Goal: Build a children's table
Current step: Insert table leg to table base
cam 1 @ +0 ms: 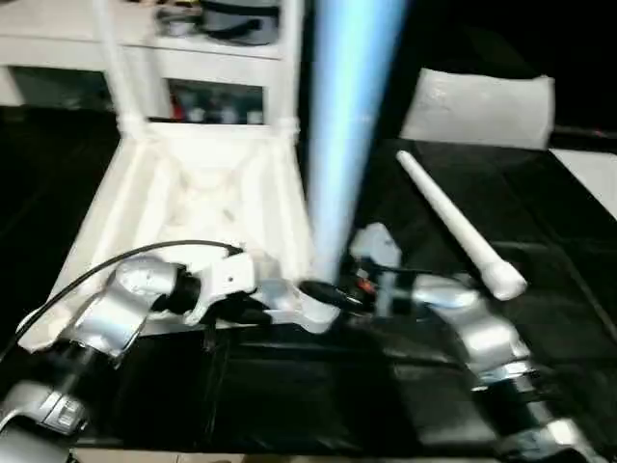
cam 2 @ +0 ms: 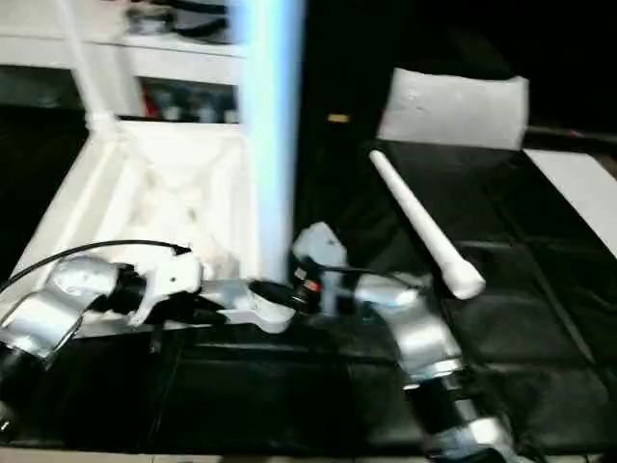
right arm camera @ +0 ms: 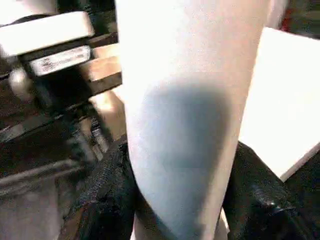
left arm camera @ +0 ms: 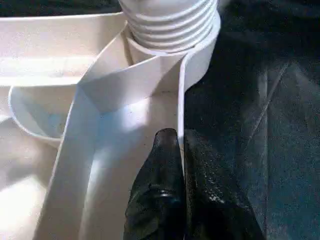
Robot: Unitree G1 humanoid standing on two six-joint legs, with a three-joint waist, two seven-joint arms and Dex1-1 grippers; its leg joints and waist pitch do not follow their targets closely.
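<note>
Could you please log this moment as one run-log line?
left gripper: shut on table top rim | right gripper: shut on upright leg at corner socket | spare leg: lying on black surface

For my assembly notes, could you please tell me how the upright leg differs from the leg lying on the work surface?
The upright leg stands with its threaded end in the tabletop's corner socket; the lying leg rests flat on the black surface, apart from the tabletop. The right end effector grips the upright leg; nothing holds the lying leg. Both are white, round and tapered.
</note>
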